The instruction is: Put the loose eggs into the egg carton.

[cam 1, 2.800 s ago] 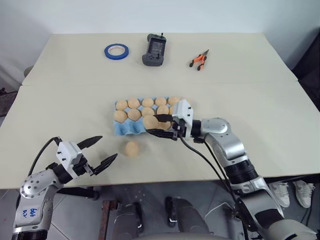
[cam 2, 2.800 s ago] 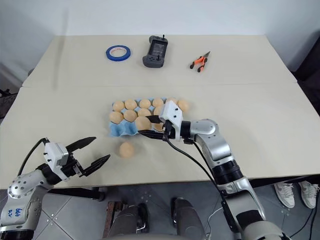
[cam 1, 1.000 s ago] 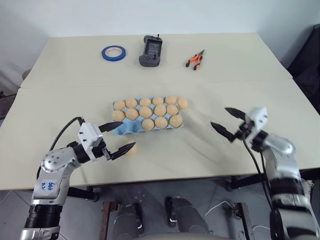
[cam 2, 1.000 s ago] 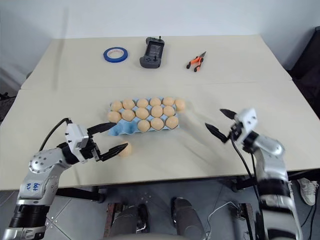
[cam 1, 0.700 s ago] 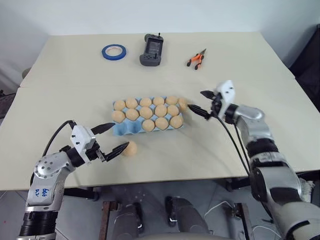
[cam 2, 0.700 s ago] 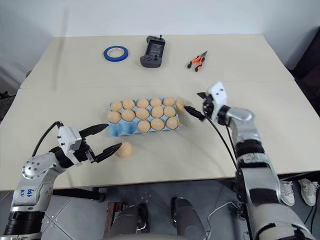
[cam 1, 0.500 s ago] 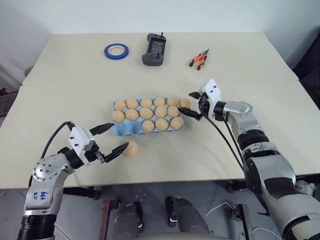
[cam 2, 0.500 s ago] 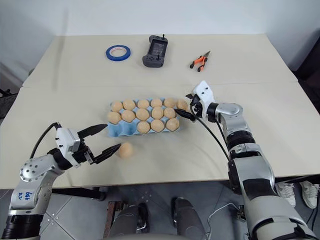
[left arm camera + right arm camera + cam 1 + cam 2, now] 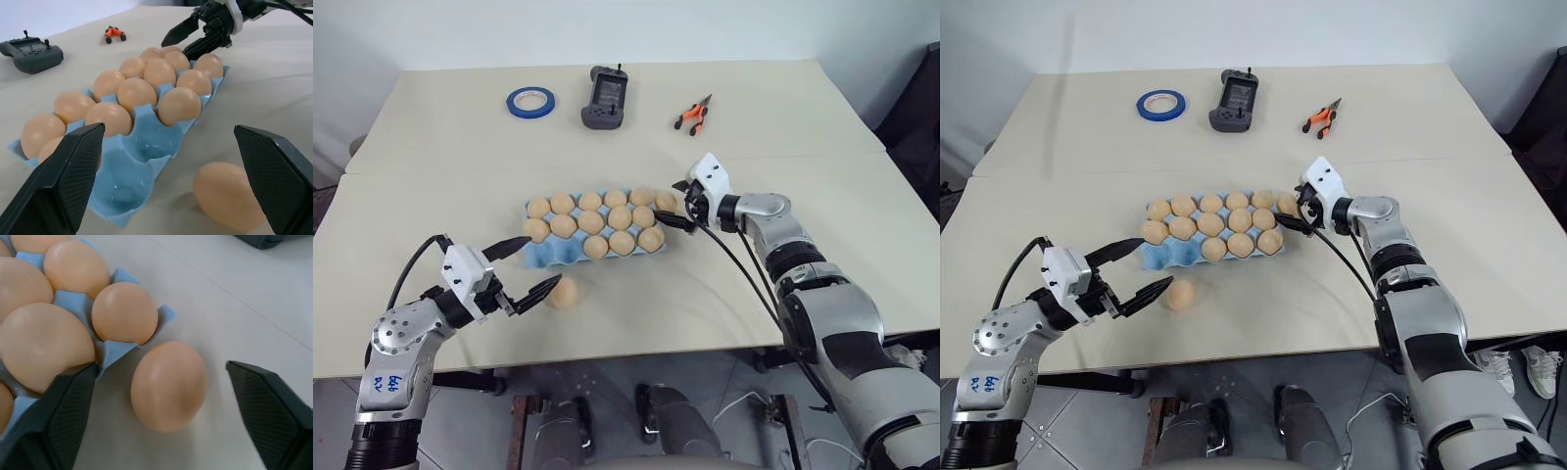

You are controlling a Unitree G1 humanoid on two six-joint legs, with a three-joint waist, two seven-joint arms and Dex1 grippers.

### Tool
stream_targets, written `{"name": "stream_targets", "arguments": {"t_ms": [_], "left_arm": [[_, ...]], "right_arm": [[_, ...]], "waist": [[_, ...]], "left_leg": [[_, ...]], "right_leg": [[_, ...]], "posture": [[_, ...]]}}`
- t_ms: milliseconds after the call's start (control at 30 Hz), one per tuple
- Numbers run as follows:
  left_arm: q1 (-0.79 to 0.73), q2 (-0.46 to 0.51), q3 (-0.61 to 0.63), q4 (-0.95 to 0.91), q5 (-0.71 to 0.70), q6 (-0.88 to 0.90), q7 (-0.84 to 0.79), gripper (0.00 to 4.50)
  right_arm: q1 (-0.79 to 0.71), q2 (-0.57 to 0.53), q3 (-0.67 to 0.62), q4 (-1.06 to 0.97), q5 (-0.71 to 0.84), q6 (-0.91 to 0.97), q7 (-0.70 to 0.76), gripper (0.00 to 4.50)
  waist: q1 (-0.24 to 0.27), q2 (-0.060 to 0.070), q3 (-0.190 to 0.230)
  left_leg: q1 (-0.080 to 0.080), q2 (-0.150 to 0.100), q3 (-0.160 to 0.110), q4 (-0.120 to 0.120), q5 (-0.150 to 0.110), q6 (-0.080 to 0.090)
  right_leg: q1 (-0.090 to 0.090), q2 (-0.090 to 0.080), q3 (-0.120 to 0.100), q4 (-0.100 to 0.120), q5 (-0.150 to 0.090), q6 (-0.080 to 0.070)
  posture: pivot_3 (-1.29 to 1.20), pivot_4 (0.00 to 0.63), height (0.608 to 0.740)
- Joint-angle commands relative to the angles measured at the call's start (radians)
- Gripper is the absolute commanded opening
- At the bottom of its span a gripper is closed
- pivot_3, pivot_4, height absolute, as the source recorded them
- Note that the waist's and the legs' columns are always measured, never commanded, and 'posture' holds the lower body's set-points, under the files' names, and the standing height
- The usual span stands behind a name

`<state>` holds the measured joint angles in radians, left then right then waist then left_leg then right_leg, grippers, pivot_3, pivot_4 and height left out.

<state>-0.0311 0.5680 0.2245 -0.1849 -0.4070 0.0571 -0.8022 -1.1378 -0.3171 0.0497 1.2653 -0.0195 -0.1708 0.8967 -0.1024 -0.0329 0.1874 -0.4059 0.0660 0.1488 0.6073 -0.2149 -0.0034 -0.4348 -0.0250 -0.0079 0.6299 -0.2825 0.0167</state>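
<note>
Left gripper (image 9: 522, 268) spread wide near the bench's (image 9: 862, 206) front edge, one egg (image 9: 564, 292) just beside its tips. Carton (image 9: 557, 254) mid-bench, front-left cups bare. Right gripper (image 9: 161, 396) spread around a second egg (image 9: 168, 384) lying against the carton's far right corner

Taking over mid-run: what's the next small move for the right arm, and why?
Probably close the right gripper on the loose egg beside the egg carton. Its fingers straddle that egg on the table, not yet touching it.
</note>
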Motion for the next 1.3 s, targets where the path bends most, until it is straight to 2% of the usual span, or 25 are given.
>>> {"name": "stream_targets", "arguments": {"t_ms": [33,200,300,633,733,900,1300], "left_arm": [[-0.013,0.008,0.013,-0.015,-0.012,-0.007,-0.002,4.50],[-0.012,0.008,0.012,-0.015,-0.012,-0.007,-0.004,4.50],[-0.011,0.008,0.012,-0.015,-0.012,-0.007,-0.005,4.50],[-0.012,0.011,0.012,-0.012,-0.017,-0.001,-0.012,4.50],[-0.013,0.010,0.012,-0.013,-0.023,0.007,-0.016,4.50],[-0.016,0.005,0.007,-0.010,-0.016,0.006,-0.016,4.50],[-0.013,0.001,0.004,-0.017,-0.013,0.005,-0.012,4.50]], "right_arm": [[-0.024,0.001,-0.016,0.011,-0.008,0.013,-0.014,3.26],[-0.027,-0.001,-0.038,0.010,0.003,0.039,-0.014,1.55],[-0.025,-0.010,-0.050,0.005,0.013,0.059,0.023,0.82],[-0.018,-0.036,-0.089,-0.010,0.034,0.084,0.063,0.82],[-0.016,-0.040,-0.104,-0.018,0.045,0.078,0.073,1.39],[-0.006,-0.045,-0.075,-0.012,0.000,0.055,0.059,3.06],[-0.025,-0.005,-0.068,0.024,-0.025,0.069,-0.037,3.06]], "waist": [[0.000,0.000,0.000],[0.001,0.000,0.000],[0.001,0.000,0.000],[-0.002,0.000,0.000],[-0.002,0.000,0.000],[-0.003,0.000,0.000],[-0.007,0.000,0.000]], "left_leg": [[0.000,0.000,0.000,0.000,0.000,0.000],[0.000,0.000,0.000,0.000,0.000,0.000],[0.000,0.000,0.000,0.000,0.000,0.000],[0.000,0.000,0.000,-0.002,0.000,0.000],[0.000,0.000,0.000,-0.003,0.000,0.000],[-0.001,0.000,0.000,-0.003,0.000,0.000],[-0.001,0.000,0.001,-0.003,0.000,-0.001]], "right_leg": [[0.000,0.000,0.000,0.000,0.000,0.000],[0.000,0.000,0.000,0.000,0.000,0.000],[0.000,0.000,0.000,0.000,0.000,0.000],[-0.001,0.000,0.000,-0.001,0.000,0.000],[-0.001,0.000,0.000,-0.001,0.000,0.000],[-0.002,0.000,0.000,-0.001,0.000,0.000],[-0.003,0.000,0.000,-0.001,0.000,0.000]], "posture": [[0.00,0.150,0.740],[0.00,0.150,0.740],[0.00,0.150,0.740],[0.00,0.150,0.740],[0.00,0.150,0.740],[0.00,0.150,0.740],[0.00,0.150,0.740]]}}
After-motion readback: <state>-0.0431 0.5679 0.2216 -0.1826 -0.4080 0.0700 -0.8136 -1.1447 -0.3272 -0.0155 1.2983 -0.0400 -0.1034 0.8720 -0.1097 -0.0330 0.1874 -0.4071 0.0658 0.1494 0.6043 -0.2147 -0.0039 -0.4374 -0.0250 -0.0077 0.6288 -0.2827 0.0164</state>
